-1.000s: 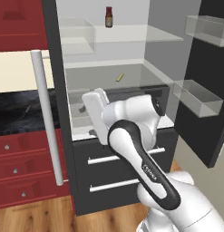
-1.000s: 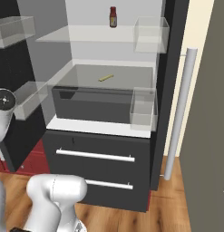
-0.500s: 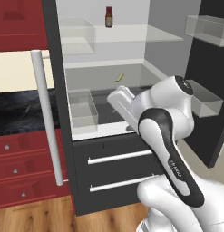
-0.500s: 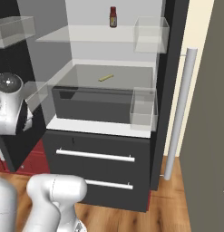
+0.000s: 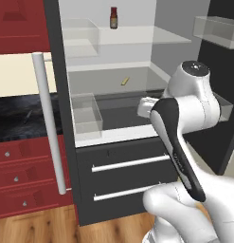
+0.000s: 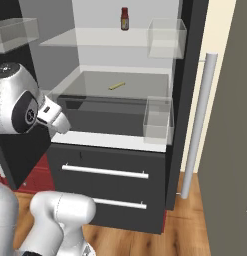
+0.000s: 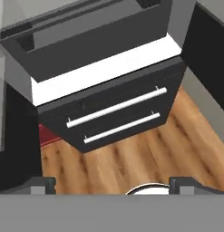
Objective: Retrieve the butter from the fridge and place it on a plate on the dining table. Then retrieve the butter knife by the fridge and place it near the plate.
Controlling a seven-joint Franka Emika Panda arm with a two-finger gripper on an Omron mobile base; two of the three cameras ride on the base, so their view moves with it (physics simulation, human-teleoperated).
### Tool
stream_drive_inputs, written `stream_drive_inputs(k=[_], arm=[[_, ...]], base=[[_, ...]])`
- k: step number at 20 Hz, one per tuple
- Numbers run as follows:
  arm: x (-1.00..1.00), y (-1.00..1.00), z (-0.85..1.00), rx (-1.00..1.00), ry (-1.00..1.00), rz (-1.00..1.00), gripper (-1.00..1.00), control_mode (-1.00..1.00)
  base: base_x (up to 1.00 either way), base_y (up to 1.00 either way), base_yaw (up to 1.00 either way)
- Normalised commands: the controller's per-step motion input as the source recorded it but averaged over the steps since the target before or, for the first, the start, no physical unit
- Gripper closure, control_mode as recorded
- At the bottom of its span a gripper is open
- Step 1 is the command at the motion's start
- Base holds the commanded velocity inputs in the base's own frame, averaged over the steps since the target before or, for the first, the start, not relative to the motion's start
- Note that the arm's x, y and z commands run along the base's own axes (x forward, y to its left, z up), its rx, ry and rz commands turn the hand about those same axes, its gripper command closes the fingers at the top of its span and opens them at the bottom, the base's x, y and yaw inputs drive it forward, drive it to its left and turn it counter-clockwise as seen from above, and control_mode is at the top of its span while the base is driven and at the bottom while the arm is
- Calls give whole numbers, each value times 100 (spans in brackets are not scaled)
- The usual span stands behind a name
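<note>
The fridge [image 5: 137, 156] stands open, its doors swung wide to both sides, a long white bar handle [image 5: 49, 123] on the left door and two dark lower drawers [image 6: 107, 185] with white bars below the lit interior. Red cabinets [image 5: 19, 28] and red drawers flank it on the left, under a black stone tabletop [image 5: 19, 118]. The white arm [image 5: 184, 114] is raised before the middle shelf, hand tilted down toward the wooden floor [image 7: 131, 167]. A small red bottle [image 5: 113, 17] stands on the top shelf. The butter [image 5: 125, 81] lies on the middle glass shelf, well apart from the pincer [image 7: 112, 186], whose two tips stand wide apart, holding nothing.
</note>
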Motion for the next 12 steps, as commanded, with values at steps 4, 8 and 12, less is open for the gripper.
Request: stream_drive_inputs(k=[4, 8, 12], arm=[[-11, -76, -42, -55, 2, 8, -100, -100], [-6, -54, -59, -13, 5, 0, -100, -100], [-1, -26, -31, 2, 1, 9, -100, -100]], base=[[0, 0, 0], [0, 0, 0], [0, 0, 0]])
